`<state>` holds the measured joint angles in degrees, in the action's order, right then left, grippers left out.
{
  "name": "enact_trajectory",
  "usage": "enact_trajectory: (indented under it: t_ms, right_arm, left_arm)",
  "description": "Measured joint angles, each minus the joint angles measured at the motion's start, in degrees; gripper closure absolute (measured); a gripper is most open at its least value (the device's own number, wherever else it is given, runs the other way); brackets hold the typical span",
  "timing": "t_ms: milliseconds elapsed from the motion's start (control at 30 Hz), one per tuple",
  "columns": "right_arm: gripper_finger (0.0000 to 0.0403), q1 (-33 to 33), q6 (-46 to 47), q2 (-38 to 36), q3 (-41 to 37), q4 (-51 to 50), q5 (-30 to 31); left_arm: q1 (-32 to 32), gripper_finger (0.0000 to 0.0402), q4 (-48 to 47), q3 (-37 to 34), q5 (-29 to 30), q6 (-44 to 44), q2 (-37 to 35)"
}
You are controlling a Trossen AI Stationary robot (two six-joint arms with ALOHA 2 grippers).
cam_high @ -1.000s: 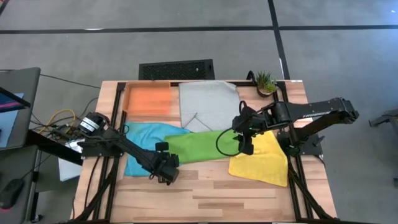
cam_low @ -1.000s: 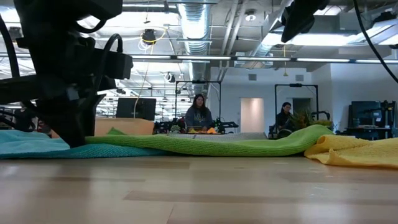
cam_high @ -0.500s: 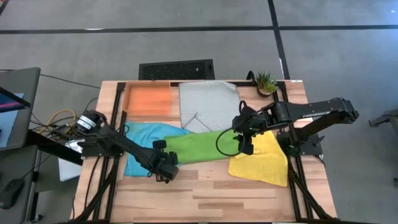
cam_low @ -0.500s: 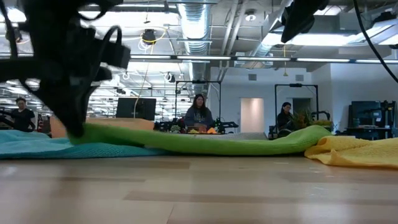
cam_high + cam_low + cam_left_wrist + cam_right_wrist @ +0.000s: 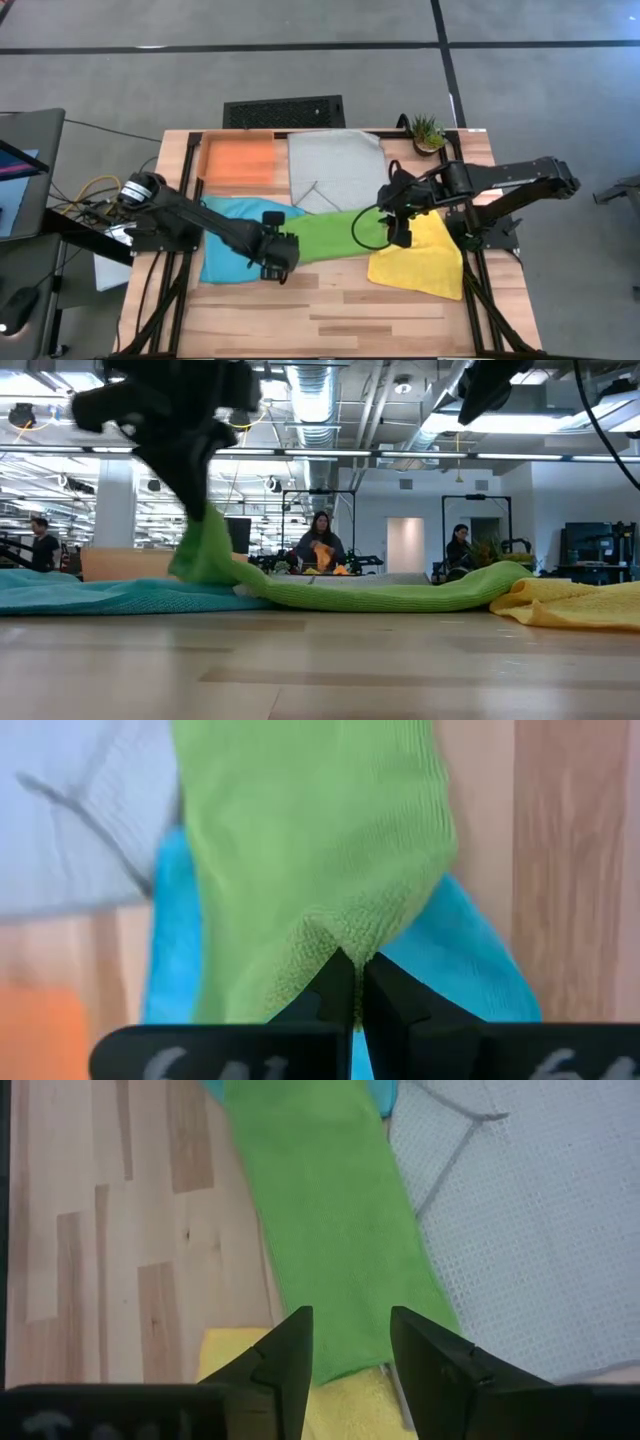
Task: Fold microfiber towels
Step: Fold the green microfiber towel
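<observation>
The lime green towel [image 5: 330,235] lies in a long band across the middle of the table. Its right end rests on the yellow towel [image 5: 425,262], and its left end is raised over the sky blue towel [image 5: 228,240]. My left gripper [image 5: 280,255] is shut on that raised end. The pale grey towel [image 5: 335,168] lies flat at the far side. My right gripper [image 5: 350,1342] hovers open above the green towel's right end [image 5: 325,1250], touching nothing. My left gripper pinches the left end of the green towel [image 5: 345,935] between its two fingertips, where the cloth bunches into a point. The fingers slant down from above. That end hangs lifted below the fingers [image 5: 205,550]; the rest trails slack down to the table.
A shallow orange tray [image 5: 240,160] sits at the far left of the table, and a small potted plant [image 5: 427,130] stands at the far right corner. Bare wood [image 5: 330,310] runs along the near edge. People show in the room beyond the table.
My left gripper has shut on the green towel's left end, then risen and moved a little toward the table's right. That end has been lifted off the blue towel, while the towel's right end has stayed on the yellow towel.
</observation>
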<state>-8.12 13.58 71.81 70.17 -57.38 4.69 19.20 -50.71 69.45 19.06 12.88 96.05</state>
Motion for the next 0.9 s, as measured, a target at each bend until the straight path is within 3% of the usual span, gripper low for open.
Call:
enact_trajectory:
  t_ms: [200,600,900]
  right_arm:
    - [0.0244,-0.1,0.7,-3.2,0.0,-2.4,4.5]
    - [0.0244,-0.5,2.0,-8.4,0.0,-2.4,4.6]
    - [0.0244,-0.5,2.0,-9.7,0.1,-4.7,4.6]
  left_arm:
    - [-3.7,0.0401,2.6,3.4,-0.8,-9.7,0.0]
    - [-8.8,0.0401,10.3,9.3,-0.7,-22.3,0.8]
    - [-12.1,0.0401,12.0,17.6,-0.4,-26.4,9.5]
